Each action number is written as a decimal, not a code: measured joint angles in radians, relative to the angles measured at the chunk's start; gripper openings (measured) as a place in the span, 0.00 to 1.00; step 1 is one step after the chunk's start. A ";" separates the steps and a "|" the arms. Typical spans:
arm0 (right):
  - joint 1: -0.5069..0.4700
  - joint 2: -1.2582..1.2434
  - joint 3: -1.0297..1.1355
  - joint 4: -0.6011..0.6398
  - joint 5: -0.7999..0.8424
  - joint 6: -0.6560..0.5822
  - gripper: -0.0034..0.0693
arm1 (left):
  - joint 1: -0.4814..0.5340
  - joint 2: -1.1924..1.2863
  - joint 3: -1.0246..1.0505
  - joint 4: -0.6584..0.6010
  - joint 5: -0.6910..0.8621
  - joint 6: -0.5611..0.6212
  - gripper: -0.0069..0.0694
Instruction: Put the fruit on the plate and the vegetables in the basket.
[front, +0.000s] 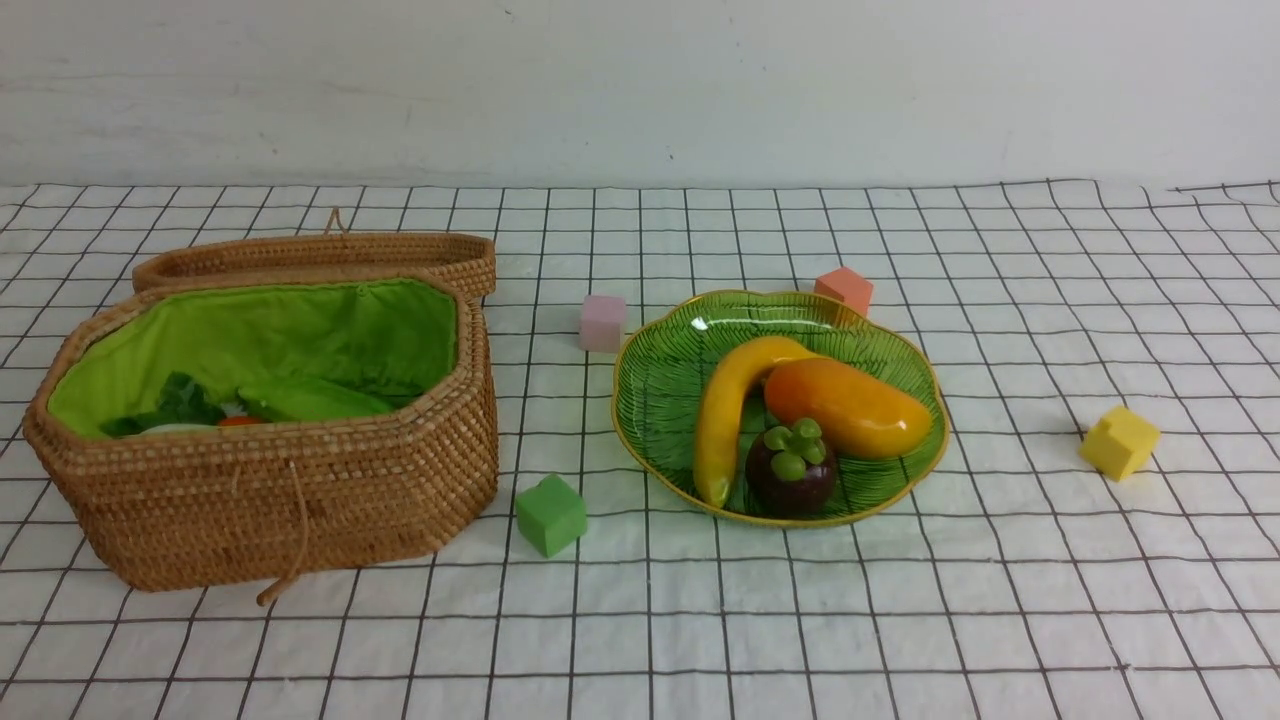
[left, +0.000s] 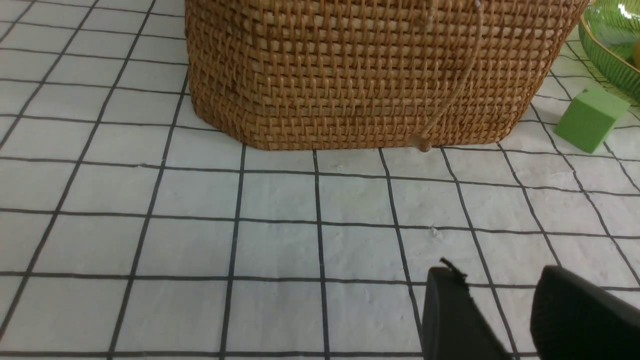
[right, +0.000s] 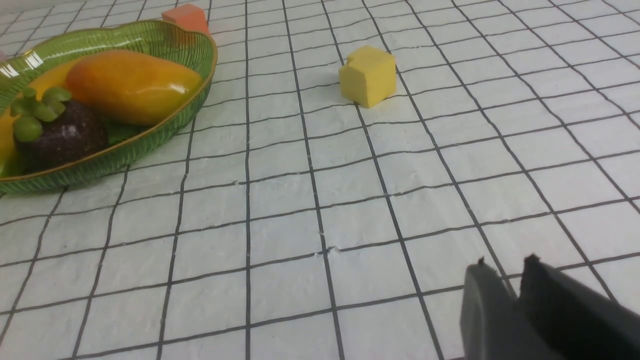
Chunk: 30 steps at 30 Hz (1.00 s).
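The wicker basket (front: 270, 500) stands open at the left, its lid lying behind it. Inside, against the green lining, lie the green cucumber (front: 310, 400), a bit of the orange carrot (front: 238, 421) and the white radish (front: 180, 428), mostly hidden by the rim. The green plate (front: 660, 380) holds the banana (front: 725, 415), mango (front: 845, 405) and mangosteen (front: 790, 475). Neither gripper shows in the front view. My left gripper (left: 495, 272) is open and empty above the cloth, in front of the basket (left: 360, 75). My right gripper (right: 506, 262) is partly open and empty, away from the plate (right: 200, 100).
Foam cubes lie on the checked cloth: pink (front: 602, 322) and orange (front: 843, 290) behind the plate, green (front: 550, 515) between basket and plate, yellow (front: 1119, 441) at the right. A white wall stands at the back.
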 joint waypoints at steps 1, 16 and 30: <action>0.000 0.000 0.000 0.000 0.000 0.000 0.21 | 0.000 0.000 0.000 0.000 0.000 0.000 0.40; 0.000 0.000 0.000 0.000 0.000 0.000 0.24 | 0.000 0.000 0.000 0.000 0.000 0.000 0.40; 0.000 0.000 0.000 0.000 0.000 0.001 0.26 | 0.000 0.000 0.000 0.000 0.000 0.000 0.40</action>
